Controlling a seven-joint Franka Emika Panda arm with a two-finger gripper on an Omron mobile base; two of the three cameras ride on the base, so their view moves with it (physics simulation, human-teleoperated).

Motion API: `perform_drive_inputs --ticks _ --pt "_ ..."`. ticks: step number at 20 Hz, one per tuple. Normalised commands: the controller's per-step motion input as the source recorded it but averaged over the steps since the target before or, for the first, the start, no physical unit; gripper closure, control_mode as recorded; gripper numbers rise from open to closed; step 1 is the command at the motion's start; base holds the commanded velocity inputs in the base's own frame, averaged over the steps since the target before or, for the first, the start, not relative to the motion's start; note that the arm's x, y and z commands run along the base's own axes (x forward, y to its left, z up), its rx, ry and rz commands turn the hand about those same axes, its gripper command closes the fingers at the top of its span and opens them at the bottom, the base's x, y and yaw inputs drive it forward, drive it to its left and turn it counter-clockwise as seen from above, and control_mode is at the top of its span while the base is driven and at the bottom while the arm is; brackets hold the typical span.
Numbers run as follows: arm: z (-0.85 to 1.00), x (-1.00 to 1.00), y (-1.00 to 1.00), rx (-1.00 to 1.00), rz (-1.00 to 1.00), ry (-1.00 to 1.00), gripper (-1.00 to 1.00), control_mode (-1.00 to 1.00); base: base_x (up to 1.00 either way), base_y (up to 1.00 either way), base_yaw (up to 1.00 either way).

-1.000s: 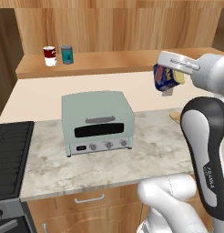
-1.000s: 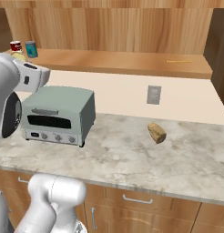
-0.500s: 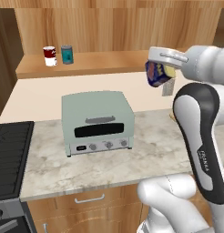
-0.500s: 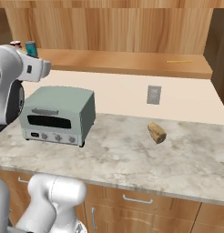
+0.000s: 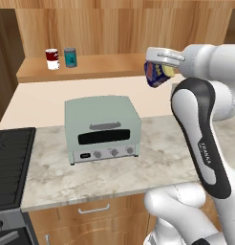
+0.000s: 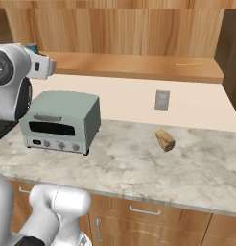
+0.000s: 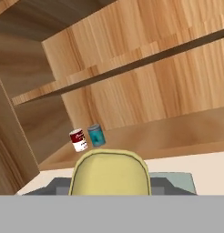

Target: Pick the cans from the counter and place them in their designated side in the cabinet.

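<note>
The gripper (image 5: 160, 67) is clenched on the dark blue can (image 5: 156, 75), carrying it tilted above the toaster oven (image 5: 102, 128), probably toward the teal can (image 5: 70, 57) on the cabinet (image 5: 105, 65).

Counter (image 5: 114, 174): toaster oven (image 5: 101, 128); cabinet (image 5: 105, 67): teal can (image 5: 70, 57), red-and-white can (image 5: 52, 59)

We see the teal can (image 5: 69, 57), silver-topped, standing upright on the cabinet (image 5: 105, 67) shelf near its left end. The dark blue can (image 5: 155, 74), yellow on top, hangs tilted in the air above the table (image 5: 105, 174), its yellow lid (image 7: 109, 174) facing the hand view.
</note>
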Motion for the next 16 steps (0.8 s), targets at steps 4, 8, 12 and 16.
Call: perform_drive_inputs --ticks 4,8,12,16 --pt "-0.03 0.34 0.04 -0.01 0.02 0.00 1.00 -1.00 0.00 0.00 0.00" --pt "0.00 0.27 0.08 -0.01 0.02 -0.02 1.00 -1.00 0.00 0.00 0.00" --pt "0.00 0.23 0.09 -0.01 0.02 -0.02 1.00 -1.00 0.00 0.00 0.00" --pt "0.00 0.15 0.15 -0.04 0.01 0.00 1.00 -1.00 0.00 0.00 0.00"
